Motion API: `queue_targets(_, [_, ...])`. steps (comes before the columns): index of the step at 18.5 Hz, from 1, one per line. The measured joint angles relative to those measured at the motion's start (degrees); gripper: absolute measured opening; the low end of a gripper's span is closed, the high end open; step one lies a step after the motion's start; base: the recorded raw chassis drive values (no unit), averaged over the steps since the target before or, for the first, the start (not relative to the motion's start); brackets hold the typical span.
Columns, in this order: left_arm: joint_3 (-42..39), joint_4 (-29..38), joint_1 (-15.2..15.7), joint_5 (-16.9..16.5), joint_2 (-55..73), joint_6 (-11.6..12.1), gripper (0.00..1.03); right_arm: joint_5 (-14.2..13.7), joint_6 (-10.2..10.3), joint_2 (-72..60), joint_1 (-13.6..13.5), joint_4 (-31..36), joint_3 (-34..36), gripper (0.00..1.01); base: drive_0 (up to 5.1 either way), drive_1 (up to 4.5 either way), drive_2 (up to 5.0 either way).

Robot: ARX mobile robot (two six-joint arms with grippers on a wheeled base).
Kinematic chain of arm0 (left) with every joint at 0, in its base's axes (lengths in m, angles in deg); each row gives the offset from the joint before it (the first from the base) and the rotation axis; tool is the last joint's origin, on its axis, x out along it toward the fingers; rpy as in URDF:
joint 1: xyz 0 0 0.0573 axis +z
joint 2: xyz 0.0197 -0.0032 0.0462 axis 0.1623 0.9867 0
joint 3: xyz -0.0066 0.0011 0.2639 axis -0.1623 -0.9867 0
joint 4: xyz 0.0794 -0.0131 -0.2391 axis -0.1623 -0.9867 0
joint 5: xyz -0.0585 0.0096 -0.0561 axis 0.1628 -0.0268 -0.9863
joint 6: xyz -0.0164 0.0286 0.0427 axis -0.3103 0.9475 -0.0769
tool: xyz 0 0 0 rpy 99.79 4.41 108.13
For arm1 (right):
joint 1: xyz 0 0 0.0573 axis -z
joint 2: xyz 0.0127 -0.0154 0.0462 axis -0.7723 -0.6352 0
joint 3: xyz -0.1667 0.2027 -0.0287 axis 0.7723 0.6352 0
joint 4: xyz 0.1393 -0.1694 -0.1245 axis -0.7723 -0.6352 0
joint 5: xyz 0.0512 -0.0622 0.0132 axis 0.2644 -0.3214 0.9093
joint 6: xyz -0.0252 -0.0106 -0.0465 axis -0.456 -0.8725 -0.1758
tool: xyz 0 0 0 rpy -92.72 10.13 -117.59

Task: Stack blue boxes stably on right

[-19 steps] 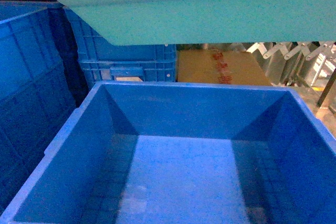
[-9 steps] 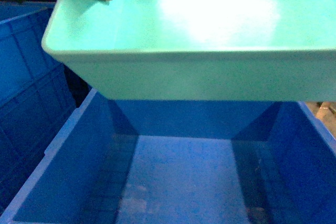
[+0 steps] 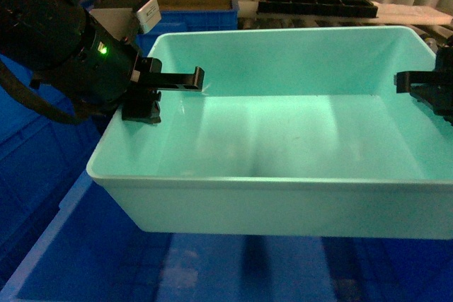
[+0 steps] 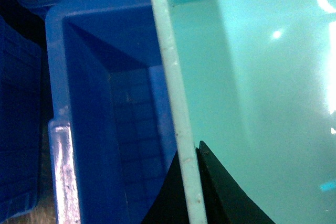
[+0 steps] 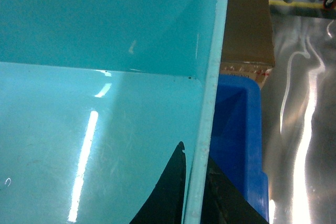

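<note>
The tub (image 3: 283, 139) hangs above the open crate (image 3: 85, 274), which lies below and in front of it. The left gripper (image 3: 152, 93) clamps the tub's left wall, one finger inside, one outside; the right gripper (image 3: 425, 90) straddles its right wall. A compartment tray (image 3: 315, 3) sits behind the tub.

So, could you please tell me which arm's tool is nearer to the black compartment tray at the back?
The right. The right tool pinches the turquoise tub at its right wall, just below the black tray; the left tool clamps the left wall, farther away.
</note>
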Motion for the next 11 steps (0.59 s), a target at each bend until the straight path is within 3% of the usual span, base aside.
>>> queue_targets(3, [3.8, -1.9, 0.3, 0.7, 2.1, 2.8, 0.02, -0.7, -0.3, -1.8, -0.3, -1.0, -2.6, 0.07, 0.0, 0.00, 0.0])
queue_targets(11, [3.1, -5.2, -2.3, 2.8, 2.6, 1.0, 0.02, -0.7, -0.4, -1.3, -0.2, -2.4, -0.2, 0.07, 0.0, 0.00, 0.0])
